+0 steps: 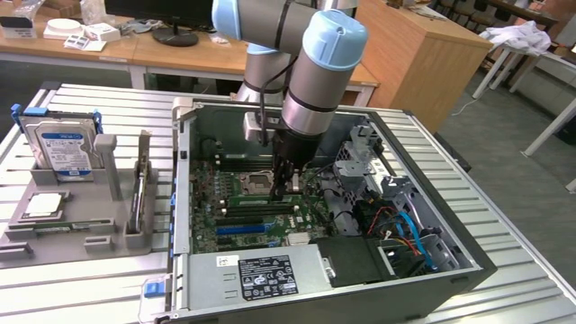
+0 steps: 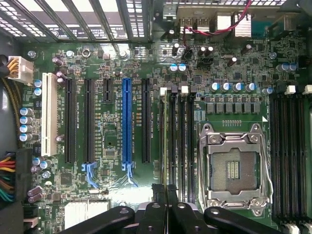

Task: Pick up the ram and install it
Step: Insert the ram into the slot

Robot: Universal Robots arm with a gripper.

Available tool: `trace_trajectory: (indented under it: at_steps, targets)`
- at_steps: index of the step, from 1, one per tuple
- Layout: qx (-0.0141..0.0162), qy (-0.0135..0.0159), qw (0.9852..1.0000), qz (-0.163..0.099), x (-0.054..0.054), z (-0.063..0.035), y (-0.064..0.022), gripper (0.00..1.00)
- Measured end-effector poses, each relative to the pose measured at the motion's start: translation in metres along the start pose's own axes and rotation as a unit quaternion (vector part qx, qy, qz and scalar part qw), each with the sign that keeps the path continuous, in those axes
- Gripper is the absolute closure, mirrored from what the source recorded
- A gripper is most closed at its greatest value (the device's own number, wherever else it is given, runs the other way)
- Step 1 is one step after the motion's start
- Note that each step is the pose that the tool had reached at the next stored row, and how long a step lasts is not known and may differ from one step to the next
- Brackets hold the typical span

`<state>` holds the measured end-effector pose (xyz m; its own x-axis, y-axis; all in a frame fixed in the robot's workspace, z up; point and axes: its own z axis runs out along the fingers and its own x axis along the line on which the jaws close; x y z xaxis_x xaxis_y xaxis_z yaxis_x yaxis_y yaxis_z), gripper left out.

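Observation:
My gripper (image 1: pixel 284 194) reaches down into the open computer case (image 1: pixel 468 270), over the motherboard's memory slots beside the CPU socket (image 1: pixel 256 181). Its black fingers (image 2: pixel 157 204) are pressed together. The ram (image 1: pixel 256 200) is a thin green stick standing on edge at the fingertips, lined up along a slot. In the wrist view the ram (image 2: pixel 165 141) appears edge-on as a narrow strip running from the shut gripper (image 2: pixel 165 192) to the white latch (image 2: pixel 163 90). How deep it sits in the slot is hidden.
Dark empty memory slots (image 2: pixel 181 141) lie beside the ram, then the open CPU socket (image 2: pixel 233 168). A blue expansion slot (image 2: pixel 126 126) is further off. The power supply (image 1: pixel 266 277) and blue cables (image 1: pixel 409 229) crowd the case. Outside, a grey tray (image 1: pixel 81 236) holds a hard drive (image 1: pixel 65 145).

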<state>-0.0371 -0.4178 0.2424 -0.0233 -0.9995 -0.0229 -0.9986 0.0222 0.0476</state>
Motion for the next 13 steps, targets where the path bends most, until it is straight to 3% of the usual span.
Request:
trace_trajectory:
  at_steps: [13]
  targets:
    - [0.0000,0.0001,1.0000,0.000,0.0000,0.0023,-0.0001,0.88]
